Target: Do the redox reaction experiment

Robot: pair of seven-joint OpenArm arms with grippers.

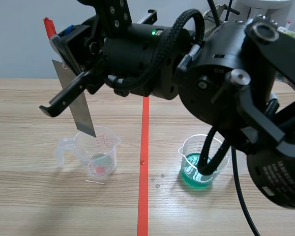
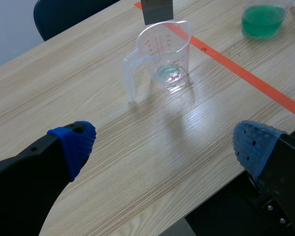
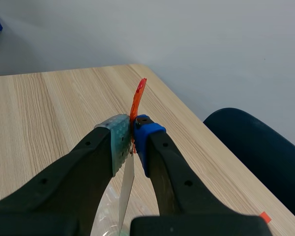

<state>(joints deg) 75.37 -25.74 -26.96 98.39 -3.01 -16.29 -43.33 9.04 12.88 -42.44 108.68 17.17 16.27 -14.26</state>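
Dipping step in hand: pinching thin grey metal strip (image 1: 78, 101) tight in right gripper (image 3: 132, 135), lower end over rim of clear plastic handled beaker (image 1: 99, 152) at worktop (image 1: 34, 113) middle, with left gripper (image 2: 164, 145) wide open, empty. Next, probably: lowering strip straight down, clear of wall

Table (image 1: 34, 206): clear jug (image 1: 101, 157), green beaker (image 1: 189, 172).

Right gripper (image 3: 132, 136) raised, clamped (left gripper (image 2: 164, 147) spread wide)
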